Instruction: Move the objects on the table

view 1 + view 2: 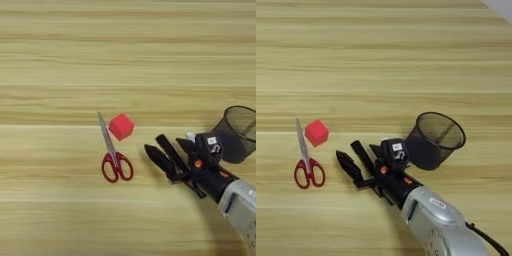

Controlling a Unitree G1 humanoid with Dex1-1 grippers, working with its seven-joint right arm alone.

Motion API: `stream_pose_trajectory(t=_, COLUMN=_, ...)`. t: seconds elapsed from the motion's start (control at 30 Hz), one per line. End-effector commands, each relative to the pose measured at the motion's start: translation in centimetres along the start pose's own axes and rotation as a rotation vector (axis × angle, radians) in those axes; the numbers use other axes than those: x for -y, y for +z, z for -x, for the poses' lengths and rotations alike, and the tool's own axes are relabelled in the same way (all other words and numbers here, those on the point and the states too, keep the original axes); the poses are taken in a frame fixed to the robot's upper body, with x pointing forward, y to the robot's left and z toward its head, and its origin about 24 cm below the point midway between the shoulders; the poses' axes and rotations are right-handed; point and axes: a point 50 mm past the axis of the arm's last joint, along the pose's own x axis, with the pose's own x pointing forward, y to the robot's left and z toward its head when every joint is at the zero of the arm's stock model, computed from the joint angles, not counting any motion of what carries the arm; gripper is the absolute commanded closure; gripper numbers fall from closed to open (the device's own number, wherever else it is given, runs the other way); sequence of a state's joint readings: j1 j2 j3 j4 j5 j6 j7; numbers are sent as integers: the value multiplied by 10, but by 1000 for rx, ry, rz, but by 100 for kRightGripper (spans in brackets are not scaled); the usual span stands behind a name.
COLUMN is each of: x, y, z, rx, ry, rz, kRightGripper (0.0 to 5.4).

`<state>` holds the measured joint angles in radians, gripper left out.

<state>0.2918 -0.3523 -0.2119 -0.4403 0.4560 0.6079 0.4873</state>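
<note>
Yellowish wood-grain surface (125,55) with long horizontal streaks fills both views. Small red cube (121,126) sits left of centre, just beside the blade tip of the red-handled scissors (112,156), close but contact unclear. Scissors lie flat, silver blades pointing up-left, red loops toward the near edge. Right arm (446,225) enters from the bottom right, silver forearm. Tool (351,156) has two black fingers apart, pointing left toward the scissors, a long black bar-like object between them, well clear of both red things. Black mesh cup (437,140) stands behind the tool's wrist, tilted or upright unclear. White labels on the wrist and forearm, writing too small to read. Markers not made out.
</note>
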Motion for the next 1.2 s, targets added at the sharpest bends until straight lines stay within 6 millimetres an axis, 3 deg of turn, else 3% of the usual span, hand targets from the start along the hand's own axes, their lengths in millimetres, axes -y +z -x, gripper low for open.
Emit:
stream_pose_trajectory(t=0.03, x=-6, y=27, z=-4, rx=115, ry=16, rz=132, kRightGripper=3)
stream_pose_trajectory(t=0.63, x=-25, y=32, z=-35, rx=226, ry=60, rz=236, kRightGripper=3)
stream_pose_trajectory(t=1.2, x=-26, y=29, z=-55, rx=208, ry=68, rz=280, kRightGripper=3)
